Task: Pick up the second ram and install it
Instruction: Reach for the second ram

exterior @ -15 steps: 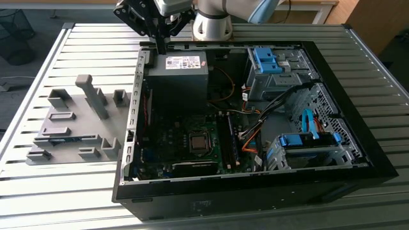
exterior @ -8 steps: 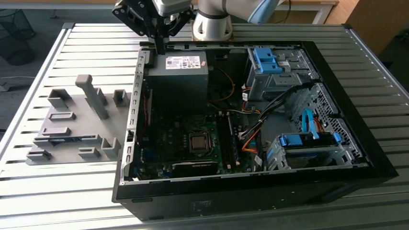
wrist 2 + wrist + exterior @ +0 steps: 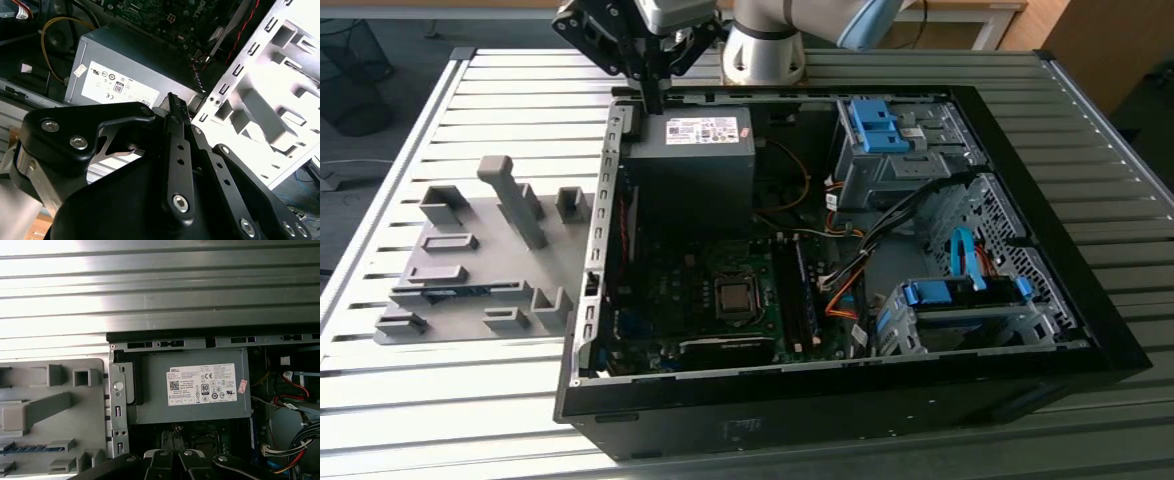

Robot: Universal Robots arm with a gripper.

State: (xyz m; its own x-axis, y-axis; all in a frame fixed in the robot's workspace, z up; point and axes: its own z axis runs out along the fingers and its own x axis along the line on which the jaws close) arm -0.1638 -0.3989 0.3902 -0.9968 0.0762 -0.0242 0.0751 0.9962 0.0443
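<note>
1. The gripper hangs over a far corner of the computer case, jaws closed, holding nothing
2. The second ram lies in the grey holder, near its nearer edge, well apart from the gripper

**A:** Where does the arm stand?

**B:** The arm rises at the far edge of the scene. Its pale base column is upright, with a light-blue joint cover on the exterior view's right of it.

**A:** And the wrist?

**B:** The wrist sits to the exterior view's left of the base column. It carries the black gripper, which points straight down.

**A:** How are the fingers set?

**B:** The fingers are drawn together with their tips meeting. In the exterior view the black linkages spread wide up top and taper to one narrow point.

**A:** And in the first wrist view?

**B:** There the finger links lie side by side, close together.
</note>
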